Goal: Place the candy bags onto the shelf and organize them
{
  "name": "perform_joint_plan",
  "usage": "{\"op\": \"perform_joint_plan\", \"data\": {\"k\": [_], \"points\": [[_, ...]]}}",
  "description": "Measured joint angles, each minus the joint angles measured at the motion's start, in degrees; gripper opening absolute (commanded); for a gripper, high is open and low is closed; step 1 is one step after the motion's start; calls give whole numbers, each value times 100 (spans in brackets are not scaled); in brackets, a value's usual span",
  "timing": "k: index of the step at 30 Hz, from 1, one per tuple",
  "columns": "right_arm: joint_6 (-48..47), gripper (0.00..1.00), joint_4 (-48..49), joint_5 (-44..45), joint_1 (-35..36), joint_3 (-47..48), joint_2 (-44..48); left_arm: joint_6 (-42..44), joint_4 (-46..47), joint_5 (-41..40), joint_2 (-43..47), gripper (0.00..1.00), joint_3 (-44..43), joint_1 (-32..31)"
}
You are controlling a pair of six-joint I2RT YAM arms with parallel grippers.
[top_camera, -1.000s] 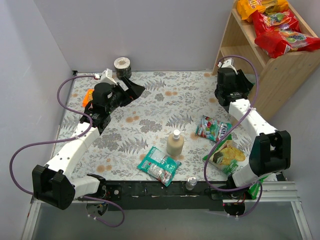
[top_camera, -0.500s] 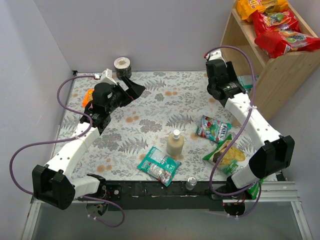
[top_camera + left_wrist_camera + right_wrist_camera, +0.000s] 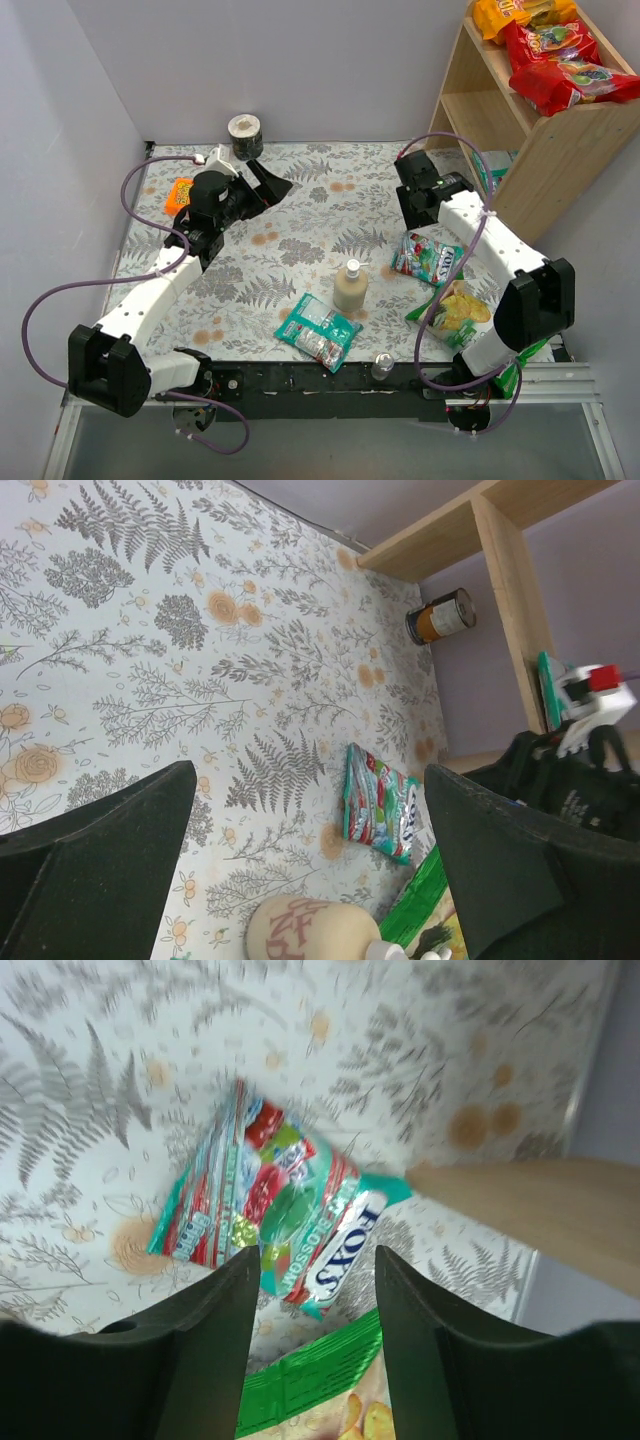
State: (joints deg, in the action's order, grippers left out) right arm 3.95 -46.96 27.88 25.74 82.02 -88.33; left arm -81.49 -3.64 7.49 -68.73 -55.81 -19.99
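Fern-print tablecloth (image 3: 300, 220), teal candy bag (image 3: 428, 258) lengthwise roughly left-right, below right pincer (image 3: 312, 1260).

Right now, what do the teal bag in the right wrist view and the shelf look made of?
Teal bag: looks like thin plastic film, glossy; glare streaks and crinkles across the print.
Shelf: light wood or veneer, matte; pale even tone, no shine; cannot tell solid from laminate.

Upright bottle (image 3: 350, 287) amid open tablecloth (image 3: 300, 215)
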Motion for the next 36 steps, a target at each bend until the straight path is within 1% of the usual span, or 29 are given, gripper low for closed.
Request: {"op": "perform_joint_plan", "data": {"k": [3,7,11,17,22,25,32,36], "points": [[352,54,-273,-55,0,-579,-190,-28,63,55,-61,98,109,-17],[669,52,-439,125,0,-1377,-402,-42,118,81,-214,98,138,-63],[846,52,-431,199,-7,-1729,-745,-46,199,98,-409,98,138,-125],[868,51,7,68,-22,-1729,-1368,-35,203,90,-597,98,133,-153],[474,51,105,50,-22,-1375,-1775,44,144,42,-605,98,-33,-153],[136,51,411,-94,-26,-1073,-1961,81,140,24,-614,98,-140,-153],[-874,50,1355,-1099,-48,-629,-2212,164,81,7,-839,98,-363,-153],[-986,50,1725,-1755,-61,-308,-2393,186,37,4,-946,98,-415,-157]]}}
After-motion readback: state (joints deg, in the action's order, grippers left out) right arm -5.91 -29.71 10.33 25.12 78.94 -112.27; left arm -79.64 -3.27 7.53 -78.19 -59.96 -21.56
